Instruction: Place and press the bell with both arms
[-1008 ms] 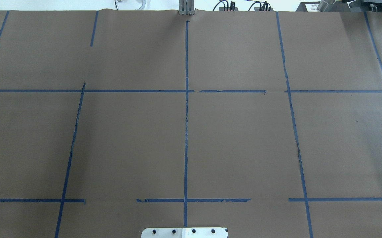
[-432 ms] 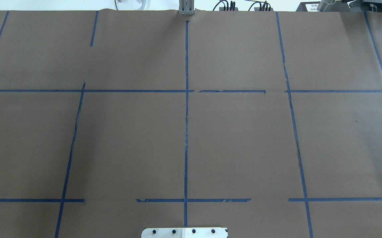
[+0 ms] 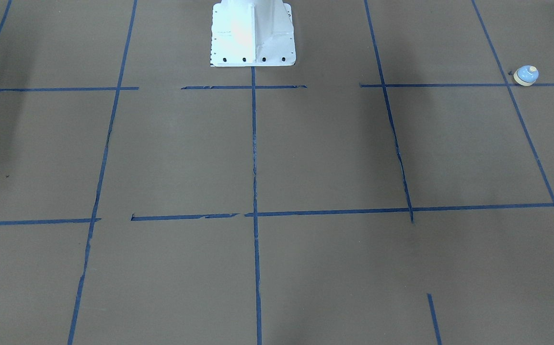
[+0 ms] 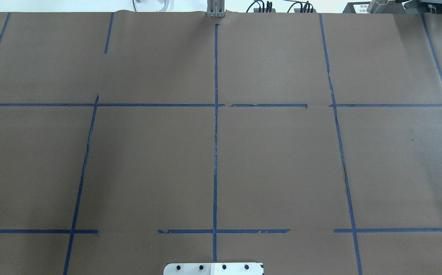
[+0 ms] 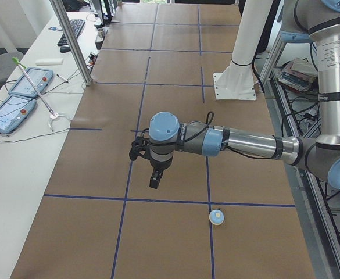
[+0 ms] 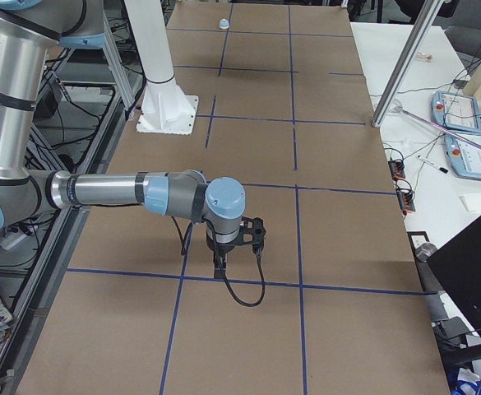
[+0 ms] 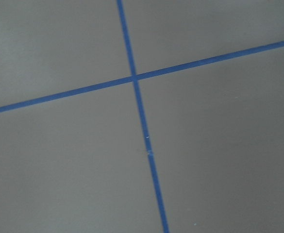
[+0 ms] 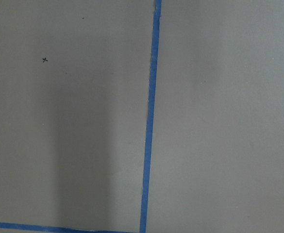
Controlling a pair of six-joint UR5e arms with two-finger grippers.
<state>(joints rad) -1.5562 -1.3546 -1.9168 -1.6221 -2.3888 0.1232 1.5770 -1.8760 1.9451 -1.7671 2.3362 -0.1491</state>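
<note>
1. we see the bell [image 3: 526, 75] upright on the surface [image 3: 329, 153], cream button on top, out at the robot's left end.
2. it sits right at a crossing of the blue tape lines [image 3: 254, 143]. in the left side view the bell [image 5: 217, 217] is on the lengthwise line, just on the camera side of the cross line.
3. nothing touches the bell. in the right side view it is a small dot [image 6: 223, 22] at the far end of the surface.
4. left hand [image 5: 154, 181] points down over the surface, near the bell but apart from it, farther from the camera and toward the operators' side.
5. we only get the left hand in a side view, so we cannot tell if its fingers are spread or pressed together.
6. left arm [image 5: 251, 144] reaches out level from the robot's side, wrist bent down.
7. left wrist view shows just a tape crossing on the brown surface.
8. right hand [image 6: 220, 263] also points down, close over a cross tape line, well apart from the bell. side view only again, so we cannot tell its finger state.
9. right arm [image 6: 108, 189] runs level, with a black cable [image 6: 248, 296] looping under the wrist.
10. right wrist view shows two tape lines, a small black x mark and a shadow band.
11. white pedestal [image 3: 253, 33] is bolted at the robot's edge, between the arms.
</note>
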